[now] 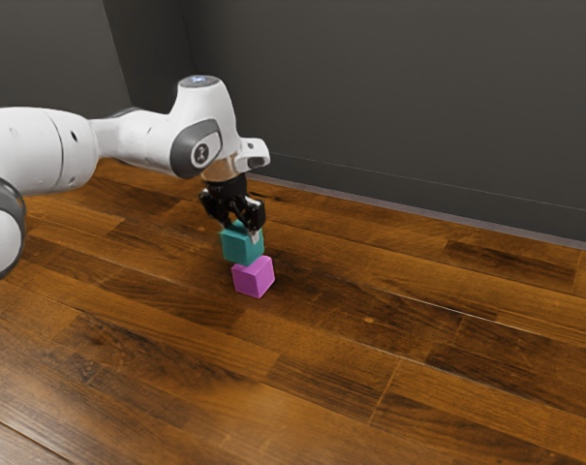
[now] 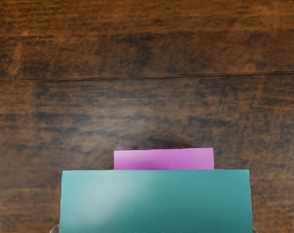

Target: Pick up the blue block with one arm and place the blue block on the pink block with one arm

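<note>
Exterior view first: the white arm (image 1: 128, 136) is reaching in from the exterior view's left, over the wooden table (image 1: 418, 368), not far from its far edge by the dark wall. The gripper (image 1: 242, 231) is pinching the blue block (image 1: 242, 248), really a teal, with a finger pressing on each side. The blue block is hanging right over the pink block (image 1: 253, 277), sitting a touch off-centre, and whether the two are touching is too close to call.

Wrist view now: the blue block (image 2: 155, 200) is looming just under the hand, and a strip of the pink block (image 2: 164, 159) is peeking out beyond it.

By the look of it, the pick-up is done and the placing is nearly there; seating the block, letting go and backing off are remaining. No brand, label or writing is readable anywhere.
</note>
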Motion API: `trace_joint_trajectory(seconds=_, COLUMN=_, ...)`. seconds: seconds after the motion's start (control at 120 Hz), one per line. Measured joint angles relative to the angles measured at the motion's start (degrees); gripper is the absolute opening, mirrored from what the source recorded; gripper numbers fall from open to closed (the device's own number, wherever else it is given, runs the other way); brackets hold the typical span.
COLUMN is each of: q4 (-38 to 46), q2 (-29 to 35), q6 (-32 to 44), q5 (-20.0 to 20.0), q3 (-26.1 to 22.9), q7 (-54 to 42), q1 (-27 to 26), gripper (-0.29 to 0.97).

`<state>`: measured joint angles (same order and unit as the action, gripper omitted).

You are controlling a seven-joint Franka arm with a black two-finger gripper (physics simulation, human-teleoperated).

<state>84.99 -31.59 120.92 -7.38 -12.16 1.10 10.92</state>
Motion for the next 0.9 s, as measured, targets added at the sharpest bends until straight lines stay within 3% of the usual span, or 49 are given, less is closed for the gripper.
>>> trace_joint_trajectory(seconds=0.233, q4=-4.5, q2=-3.2, q6=-2.1, q5=-1.1, q3=-1.2, q7=0.3, q1=0.0, gripper=0.3)
trace_joint_trajectory(seconds=0.425, q4=-4.6, q2=-3.4, q6=-2.8, q5=-0.7, q3=-1.4, q7=-0.3, q1=0.0, gripper=0.5)
trace_joint_trajectory(seconds=0.583, q4=-4.4, q2=-2.3, q6=-3.2, q5=-0.5, q3=-1.4, q7=-0.7, q1=0.0, gripper=0.59)
trace_joint_trajectory(seconds=0.667, q4=-1.5, q2=4.3, q6=-5.5, q5=1.6, q3=-0.8, q7=-0.9, q1=0.0, gripper=0.62)
trace_joint_trajectory(seconds=0.808, q4=13.5, q2=29.4, q6=-12.9, q5=8.1, q3=4.2, q7=-1.1, q1=-1.1, gripper=0.65)
trace_joint_trajectory(seconds=0.9, q4=17.4, q2=36.8, q6=-18.2, q5=10.3, q3=9.2, q7=-1.2, q1=-5.1, gripper=0.66)
